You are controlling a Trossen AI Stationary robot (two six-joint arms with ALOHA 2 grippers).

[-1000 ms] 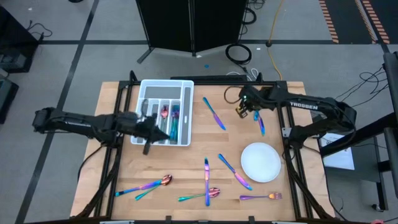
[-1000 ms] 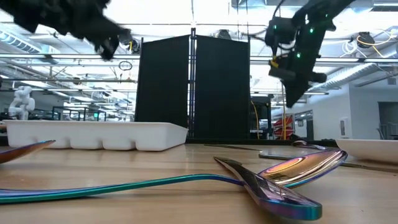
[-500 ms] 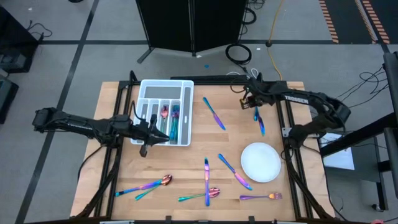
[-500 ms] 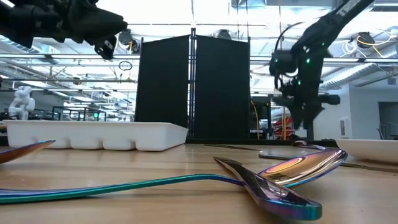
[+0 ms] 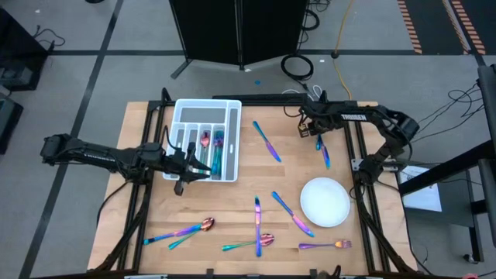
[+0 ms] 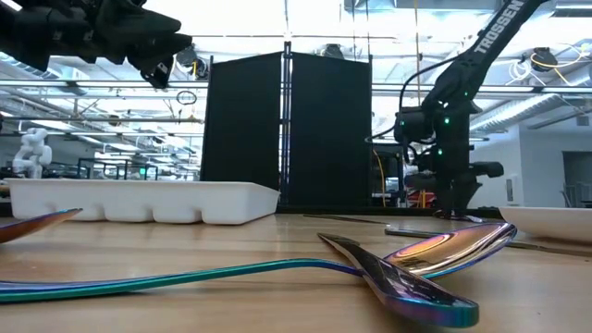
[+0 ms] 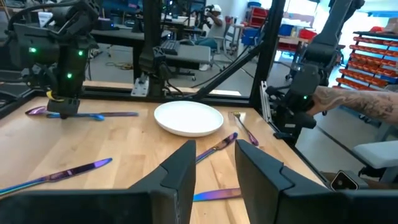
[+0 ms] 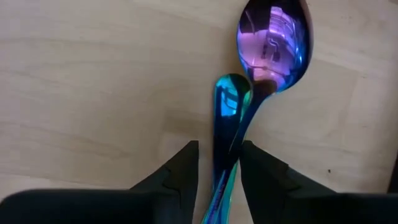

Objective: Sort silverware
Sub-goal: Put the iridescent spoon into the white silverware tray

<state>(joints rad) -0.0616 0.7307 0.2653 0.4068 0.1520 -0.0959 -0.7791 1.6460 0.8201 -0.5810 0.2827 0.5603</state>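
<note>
Table [image 5: 232, 209]: pale wood boards with visible grain, framed by black rails, on a grey tiled floor.
Room: a black panel [image 6: 287, 129] stands past the far edge; cables lie on the floor; shelving and bright ceiling lights show in the low view. A person's forearm [image 7: 354, 106] shows at the edge of the left wrist view.
Tray [image 5: 230, 139]: white plastic, divided into long slots, at the far left of the table; a few rainbow pieces lie in its slots, at least one of them a spoon.
Plate [image 5: 325, 201]: round, white, smooth, at the right side.
Silverware: slim, glossy, blue-purple-pink metal. A knife [image 5: 266, 141] lies right of the tray; more pieces are scattered along the near edge, among them a fork [image 5: 325, 246].
Spoon and knife: near the far right corner, one handle end lying under the neck of the purple bowl.
Right gripper [image 8: 216, 163]: low over the spoon and knife, fingers part open either side of the two handles, not closed on them; whether they touch cannot be told.
Left gripper [image 7: 214, 165]: raised at the tray's near right corner, fingers part open, nothing between them.
Hard to make out: in the low view a big spoon [image 6: 444, 245] in front blocks much of the table.
</note>
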